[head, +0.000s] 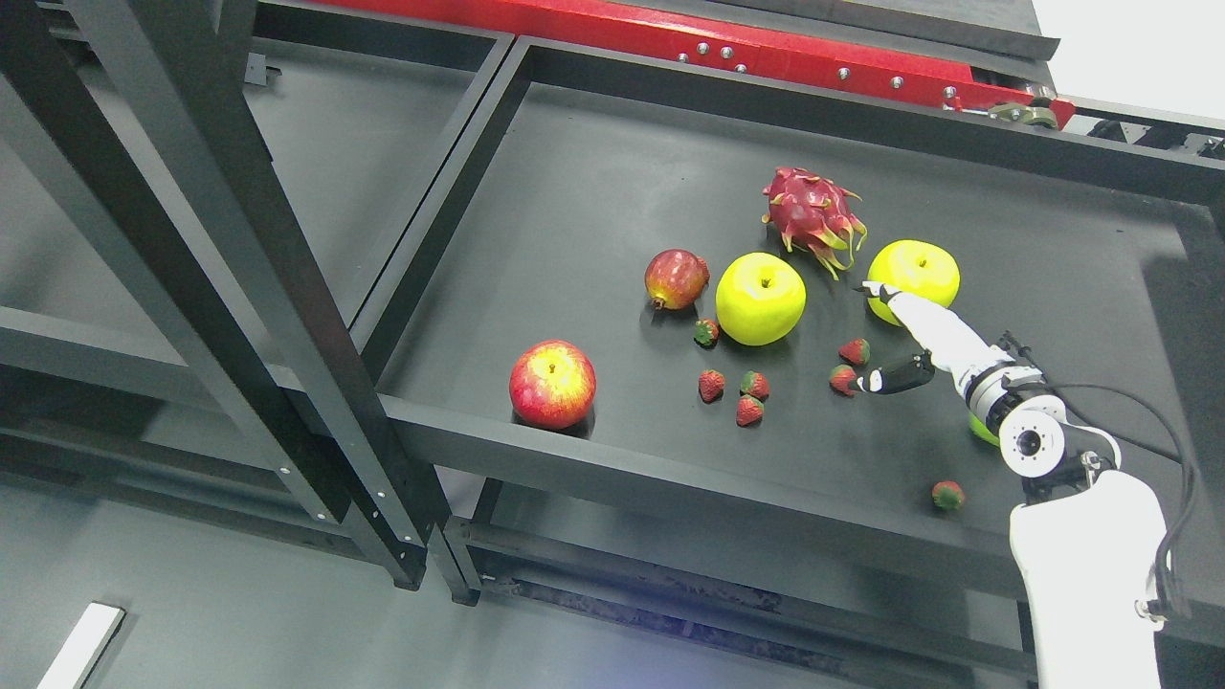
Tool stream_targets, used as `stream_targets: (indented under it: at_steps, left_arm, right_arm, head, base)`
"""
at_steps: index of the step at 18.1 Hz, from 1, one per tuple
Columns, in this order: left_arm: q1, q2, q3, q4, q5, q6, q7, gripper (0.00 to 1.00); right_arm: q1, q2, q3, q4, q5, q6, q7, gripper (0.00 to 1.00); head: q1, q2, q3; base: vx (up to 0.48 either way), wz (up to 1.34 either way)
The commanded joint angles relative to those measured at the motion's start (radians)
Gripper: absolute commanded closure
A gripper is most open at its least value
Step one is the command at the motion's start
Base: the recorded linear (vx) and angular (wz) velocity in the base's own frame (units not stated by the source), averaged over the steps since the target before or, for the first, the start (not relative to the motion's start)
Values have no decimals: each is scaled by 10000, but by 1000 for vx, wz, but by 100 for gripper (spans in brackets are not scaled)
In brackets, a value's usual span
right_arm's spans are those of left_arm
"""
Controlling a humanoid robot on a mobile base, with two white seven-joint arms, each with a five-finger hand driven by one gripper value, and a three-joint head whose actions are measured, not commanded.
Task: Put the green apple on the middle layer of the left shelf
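Right arm enters from the lower right; the right hand [895, 340] reaches over the right-hand shelf tray [593, 191]. Its fingers [885, 291] are spread and grasp nothing: 1 white finger lies against the near side of the right green apple [919, 270], while a dark-tipped finger points toward a strawberry [843, 379] just beside it. A small green patch shows behind the wrist; what it is cannot be told.

A 2nd green apple [761, 298] sits left of the 1st, both on the right shelf. A dragon fruit [812, 214] lies behind and between them. A small red fruit [676, 278] rests left of the 2nd apple. A red apple [552, 383] stands near the front rim. 7 strawberries in all are scattered about.

The left shelf [373, 124] stands beside, beyond a black upright post [258, 258]
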Motion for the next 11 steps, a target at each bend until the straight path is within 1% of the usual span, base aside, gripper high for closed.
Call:
stream_targets:
  at_steps: [1, 2, 3, 4, 5, 6, 8, 9, 10, 11]
  left_arm:
    - [0, 175, 0, 0, 0, -14, -8, 0]
    - [0, 175, 0, 0, 0, -14, 7, 0]
    - [0, 175, 0, 0, 0, -14, 8, 0]
    - [0, 175, 0, 0, 0, -14, 8, 0]
    - [0, 175, 0, 0, 0, -14, 8, 0]
    - [0, 175, 0, 0, 0, -14, -8, 0]
    - [0, 175, 0, 0, 0, -14, 8, 0]
    - [0, 175, 0, 0, 0, -14, 8, 0]
    - [0, 175, 0, 0, 0, -14, 8, 0]
    - [0, 175, 0, 0, 0, -14, 8, 0]
  right_arm:
    - [-110, 800, -886, -178, -1352, -208, -635, 1]
    - [-141, 1092, -1315, -194, -1767, -132, -697, 1]
    - [-141, 1429, -2003, -209, -2181, -55, -697, 0]
    - [-141, 1979, -2617, -224, -2672, -39, -728, 0]
    - [-141, 2240, -3140, -240, -2889, -69, -971, 1]
    - [-111, 2240, -3479, -300, -2967, -70, -1657, 1]
    - [88, 2240, -3513, -301, -3273, -39, -3326, 1]
    - [287, 2240, -3498, -301, -3563, -39, -3776, 1]
    - [501, 2240, -3437, -301, -4143, -24, -4024, 1]
    - [701, 2240, -3436, -301, -5410, -9, -4102, 1]
  head:
    - [0, 0, 0]
    - [0, 0, 0]
    - [0, 0, 0]
    - [0, 0, 0]
    - [0, 0, 0]
    - [0, 0, 0]
    - [0, 0, 0]
    - [0, 0, 0]
    - [0, 0, 0]
    - [0, 0, 0]
  base:
    - [0, 0]
    - [0, 0]
    - [0, 0]
    - [0, 0]
    - [0, 0]
    - [0, 0]
    - [0, 0]
    - [0, 0]
    - [0, 0]
    - [0, 0]
